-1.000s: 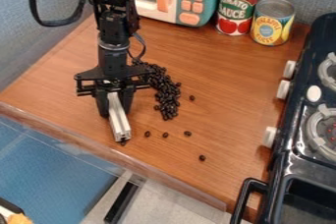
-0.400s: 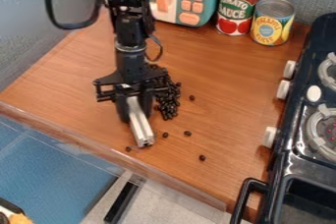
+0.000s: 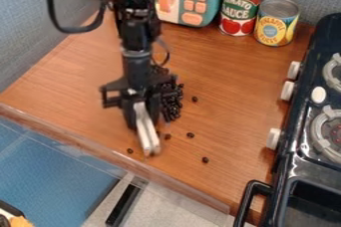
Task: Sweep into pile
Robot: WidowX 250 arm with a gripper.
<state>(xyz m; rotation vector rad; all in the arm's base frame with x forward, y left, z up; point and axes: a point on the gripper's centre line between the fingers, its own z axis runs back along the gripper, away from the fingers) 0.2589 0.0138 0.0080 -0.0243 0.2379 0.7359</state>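
You have many small, glossy dark beans (image 3: 172, 105) bunched in a long, uneven heap on the worktop (image 3: 233, 81), its upper part partly hidden from you. Right of the heap in your view lies one loose bean (image 3: 194, 99); a few more lie scattered below it, one of them off to the left, past the bar. Your long, narrow, pale bar (image 3: 146, 129) is gripped near its upper end and slants down toward the near edge, its lower end among the stray beans.
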